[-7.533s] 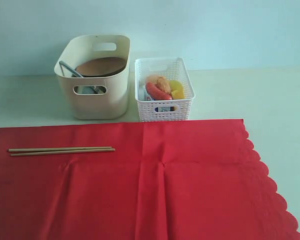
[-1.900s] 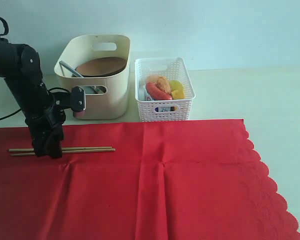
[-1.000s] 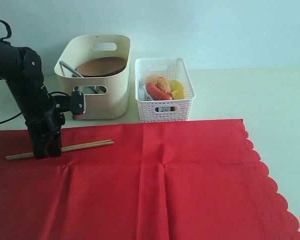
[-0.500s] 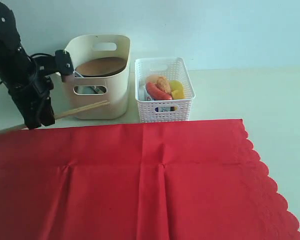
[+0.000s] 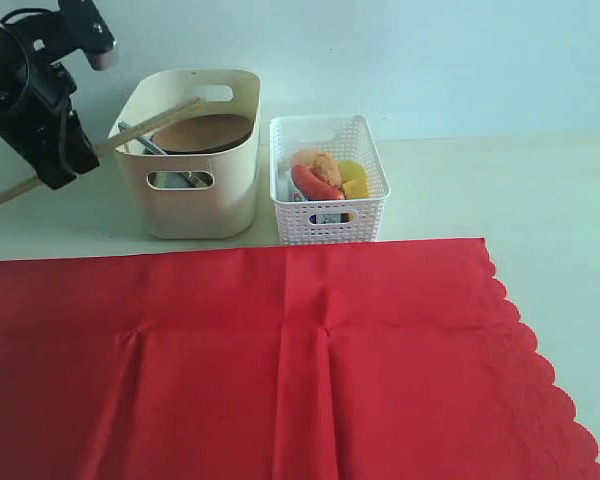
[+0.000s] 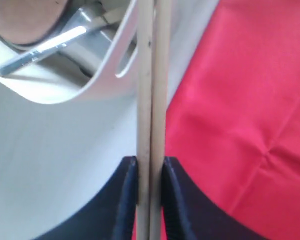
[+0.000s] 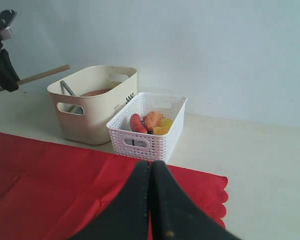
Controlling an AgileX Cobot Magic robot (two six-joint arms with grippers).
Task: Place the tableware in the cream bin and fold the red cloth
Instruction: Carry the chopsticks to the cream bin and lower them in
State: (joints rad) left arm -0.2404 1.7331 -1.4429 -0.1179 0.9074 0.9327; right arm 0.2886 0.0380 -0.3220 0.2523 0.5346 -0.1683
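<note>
My left gripper (image 5: 62,160) is raised at the far left, shut on the pair of wooden chopsticks (image 5: 130,134) (image 6: 153,90), which slant up with their far tips over the rim of the cream bin (image 5: 195,205). In the bin lie the round brown plate (image 5: 205,132) and a silver utensil (image 6: 45,46). The red cloth (image 5: 280,370) lies flat across the front of the table, scalloped along its right edge. My right gripper (image 7: 151,167) is shut on nothing, hanging above the cloth's right part; it is out of the exterior view. Cup, bowl and spoon are hidden.
A white lattice basket (image 5: 327,222) holding food stands right of the cream bin, just behind the cloth's back edge. Bare pale table (image 5: 540,190) stretches to the right of the basket. A wall closes the back.
My left gripper has lifted the chopsticks off the cloth and carried them up and back, so their tips now reach over the cream bin's rim. The cloth is bare.
</note>
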